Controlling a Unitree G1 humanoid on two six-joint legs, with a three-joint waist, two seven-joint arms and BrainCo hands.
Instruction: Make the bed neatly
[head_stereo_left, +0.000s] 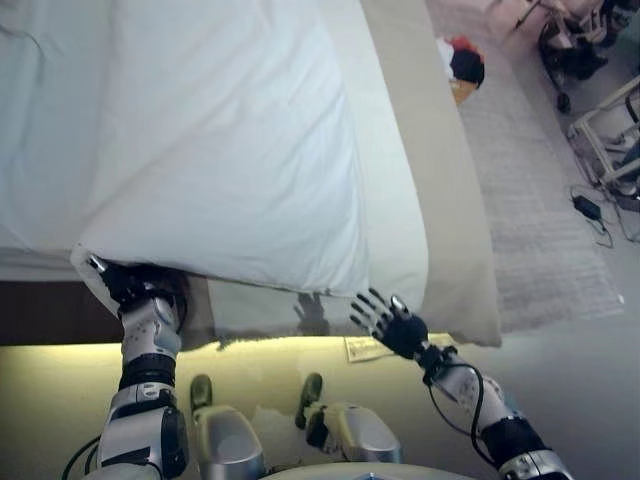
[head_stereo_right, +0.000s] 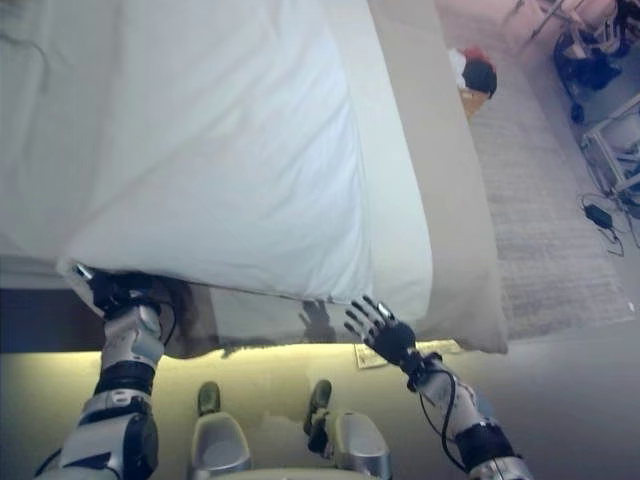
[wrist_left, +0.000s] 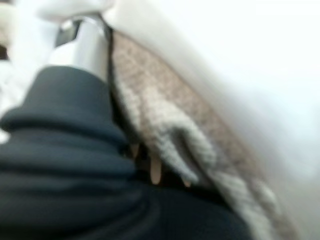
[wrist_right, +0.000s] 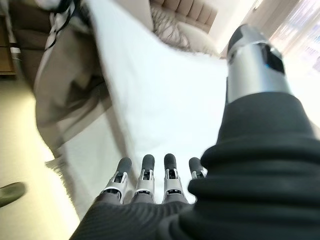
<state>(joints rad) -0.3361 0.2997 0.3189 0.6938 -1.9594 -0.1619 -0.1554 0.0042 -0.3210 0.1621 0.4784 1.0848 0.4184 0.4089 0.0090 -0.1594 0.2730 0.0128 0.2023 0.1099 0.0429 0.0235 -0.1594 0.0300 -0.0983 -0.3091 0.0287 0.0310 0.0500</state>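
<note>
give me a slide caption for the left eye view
Left hand at the white duvet's near corner; right hand open just off the bed edge.

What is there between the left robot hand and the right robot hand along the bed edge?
In the left eye view, the white duvet's hanging edge lies between the left robot hand and the open right robot hand; so do the grey-beige blanket and a hand's shadow.

A bedroom: bed (head_stereo_left: 440, 200) with white duvet (head_stereo_left: 220, 140), padded headboard (wrist_right: 185, 10), rug (head_stereo_left: 540, 230).
</note>
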